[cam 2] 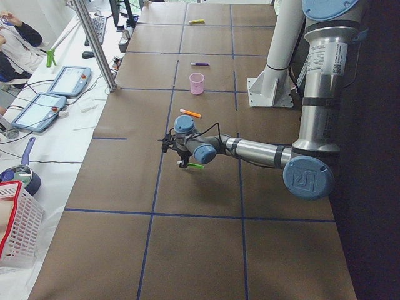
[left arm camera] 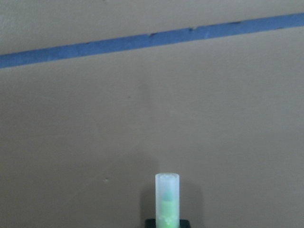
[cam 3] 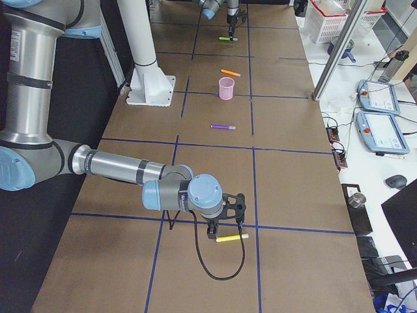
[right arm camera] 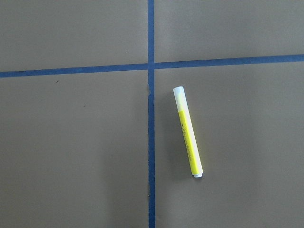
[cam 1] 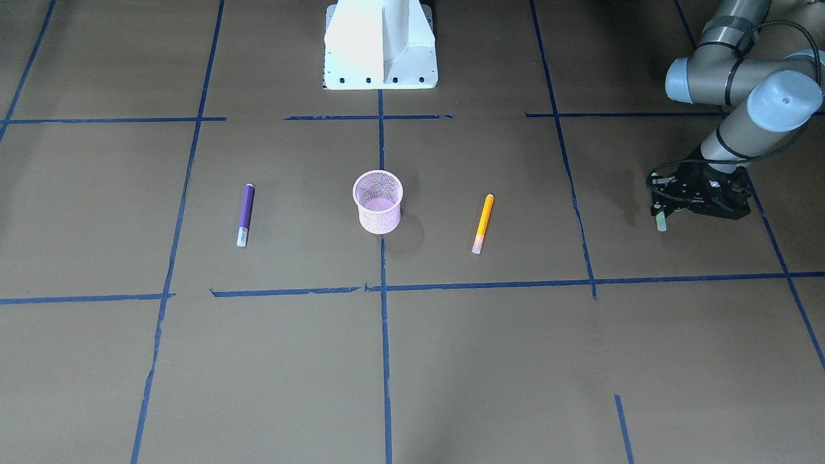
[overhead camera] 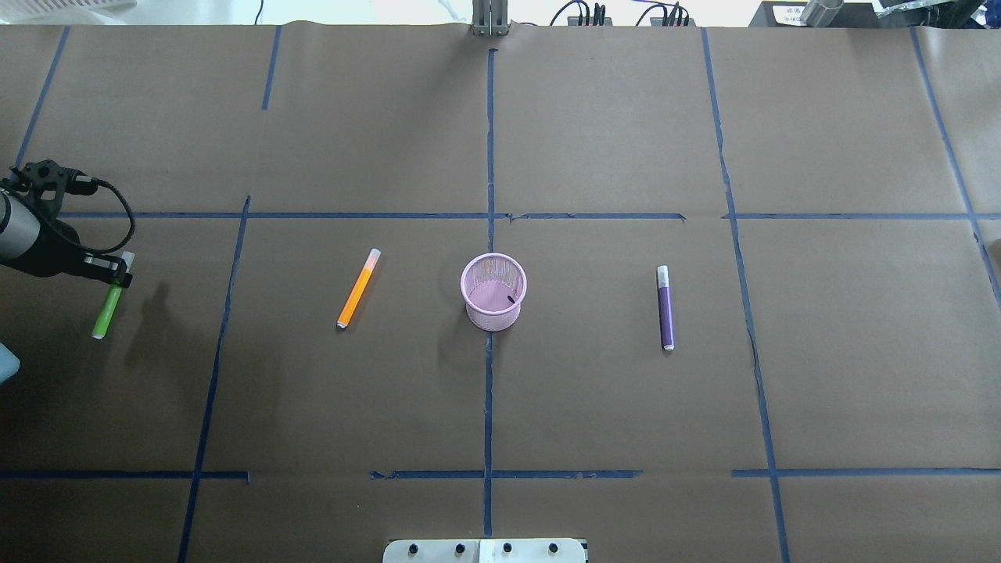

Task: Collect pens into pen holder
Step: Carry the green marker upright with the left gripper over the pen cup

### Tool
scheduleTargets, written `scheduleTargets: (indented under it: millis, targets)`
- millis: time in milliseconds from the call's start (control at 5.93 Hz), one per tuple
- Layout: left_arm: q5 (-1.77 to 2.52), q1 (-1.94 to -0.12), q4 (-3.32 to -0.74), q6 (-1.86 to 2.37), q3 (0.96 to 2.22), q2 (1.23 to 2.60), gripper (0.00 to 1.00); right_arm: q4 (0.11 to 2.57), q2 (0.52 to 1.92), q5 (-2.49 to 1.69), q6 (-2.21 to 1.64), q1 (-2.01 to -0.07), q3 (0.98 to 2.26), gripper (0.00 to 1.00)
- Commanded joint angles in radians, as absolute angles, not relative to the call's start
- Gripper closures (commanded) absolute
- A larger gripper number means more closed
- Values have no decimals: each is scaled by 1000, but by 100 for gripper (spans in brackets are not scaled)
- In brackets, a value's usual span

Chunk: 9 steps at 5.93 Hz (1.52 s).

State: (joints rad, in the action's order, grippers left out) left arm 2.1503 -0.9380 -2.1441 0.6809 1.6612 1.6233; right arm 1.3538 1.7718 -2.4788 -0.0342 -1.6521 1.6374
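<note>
Green pen (left arm camera: 167, 199): slim, with a frosted translucent cap, clamped in left gripper (overhead camera: 120, 270).
Yellow pen (right arm camera: 188, 133): flat beneath right gripper (cam 3: 226, 229), not held; the overhead view misses both.
Pen holder (overhead camera: 493, 292): pink wire mesh, well apart from both.

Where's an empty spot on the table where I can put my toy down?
Bare brown paper lies beyond the pen holder toward the far edge, and between it and the white robot base. The middle row is busier: orange pen, holder, purple pen. Skip the left end, where the left gripper has the green pen in its jaws.
</note>
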Motion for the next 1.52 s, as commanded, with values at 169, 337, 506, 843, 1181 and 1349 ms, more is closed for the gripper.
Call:
scheduleTargets:
  millis: [169, 337, 506, 843, 1181, 1349]
  targets:
    - [1977, -928, -2146, 632, 1742, 1866, 100, 1348, 1785, -2488, -29, -1652, 1652, 0]
    - [1869, -852, -2163, 624, 1759, 1946, 100, 1335, 1786, -2497, -31, -1652, 1654, 0]
    - [1732, -756, -2237, 640, 1763, 2012, 100, 1330, 1786, -2497, -29, -1652, 1654, 0]
    - [1539, -619, -2499, 772, 1781, 2017, 100, 1330, 1782, -2497, -23, -1652, 1654, 0]
    - [1414, -519, -2597, 787, 1760, 2077, 100, 1330, 1782, -2497, -21, -1652, 1654, 0]
    - [1264, -406, -2653, 782, 1734, 2079, 100, 1330, 1782, -2497, -23, -1652, 1654, 0]
